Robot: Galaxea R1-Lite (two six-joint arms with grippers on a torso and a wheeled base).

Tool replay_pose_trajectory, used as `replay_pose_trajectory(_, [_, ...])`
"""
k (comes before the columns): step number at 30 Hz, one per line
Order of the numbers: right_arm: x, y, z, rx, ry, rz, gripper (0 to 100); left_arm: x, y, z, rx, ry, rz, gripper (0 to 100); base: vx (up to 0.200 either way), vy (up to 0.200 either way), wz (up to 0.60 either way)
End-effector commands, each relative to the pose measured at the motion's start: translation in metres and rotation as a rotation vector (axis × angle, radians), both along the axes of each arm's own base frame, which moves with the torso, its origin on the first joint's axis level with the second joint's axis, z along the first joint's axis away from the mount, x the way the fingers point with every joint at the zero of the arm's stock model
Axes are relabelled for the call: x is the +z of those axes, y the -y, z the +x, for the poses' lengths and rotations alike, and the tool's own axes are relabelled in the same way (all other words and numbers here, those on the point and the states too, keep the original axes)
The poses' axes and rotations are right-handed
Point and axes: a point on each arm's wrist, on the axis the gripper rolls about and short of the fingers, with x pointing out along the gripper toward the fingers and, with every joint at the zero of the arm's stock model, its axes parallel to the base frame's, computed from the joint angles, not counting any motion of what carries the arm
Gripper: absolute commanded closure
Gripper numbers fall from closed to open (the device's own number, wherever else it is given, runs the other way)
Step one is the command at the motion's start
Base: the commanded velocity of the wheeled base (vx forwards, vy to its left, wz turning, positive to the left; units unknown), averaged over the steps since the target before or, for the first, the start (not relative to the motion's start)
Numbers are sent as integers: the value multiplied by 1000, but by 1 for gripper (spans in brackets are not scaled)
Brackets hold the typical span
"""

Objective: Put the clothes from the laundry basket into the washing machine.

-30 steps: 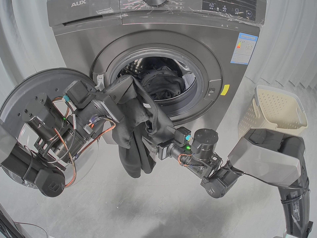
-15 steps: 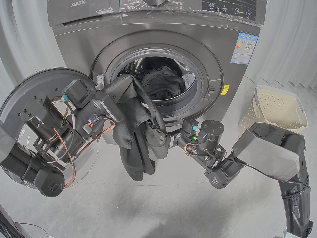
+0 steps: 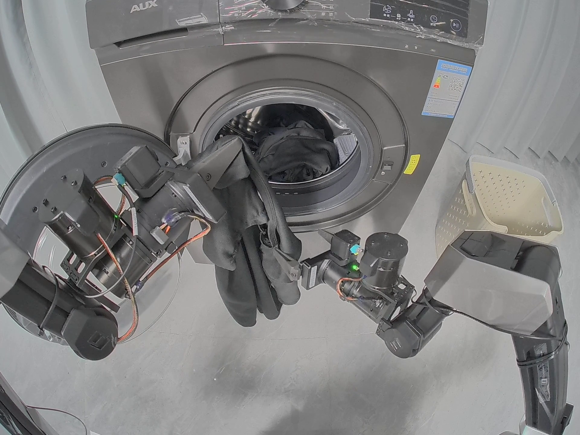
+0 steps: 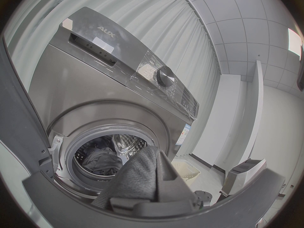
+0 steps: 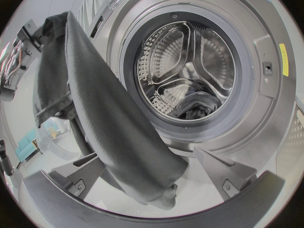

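At the lower left rim of the washing machine's (image 3: 362,74) round opening, the left gripper (image 3: 228,152) is clamped on a black garment (image 3: 251,243) that hangs down the machine's front. Beneath it the right gripper (image 3: 295,270) has its 2 fingers (image 5: 221,171) spread wide, the cloth's end loose between them. More dark clothes (image 3: 296,149) lie in the drum (image 5: 190,48); the laundry basket (image 3: 504,197) stands on the floor (image 3: 302,382) right of the machine.

The head view looks forward and down from above at the front of the washing machine (image 3: 151,80). The left wrist view sits low by the open door (image 4: 15,111), angled up; the right wrist view faces the drum opening (image 5: 186,70) from close. All three share that opening
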Motion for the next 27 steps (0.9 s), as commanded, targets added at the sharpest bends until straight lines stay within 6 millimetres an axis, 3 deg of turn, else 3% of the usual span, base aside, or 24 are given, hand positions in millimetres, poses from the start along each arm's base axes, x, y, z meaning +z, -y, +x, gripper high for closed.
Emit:
replay_pose_trajectory(1, [9, 3, -40, 62, -40, -47, 0, -1, 1, 1, 1, -3, 1, 100, 0, 0, 0])
replay_pose_trajectory(7, [10, -17, -82, 191, -70, -75, 0, -2, 1, 2, 1, -5, 2, 100, 0, 0, 0])
replay_pose_trajectory(10, [10, -30, -90, 236, -61, -70, 0, -2, 1, 2, 1, -5, 2, 100, 0, 0, 0])
replay_pose_trajectory(20, [7, -68, -92, 302, -39, -29, 0, -3, 1, 2, 1, -7, 4, 100, 0, 0, 0])
replay_pose_trajectory(27, [4, -78, -73, 282, -83, 23, 0, -1, 1, 1, 1, -3, 1, 100, 0, 0, 0])
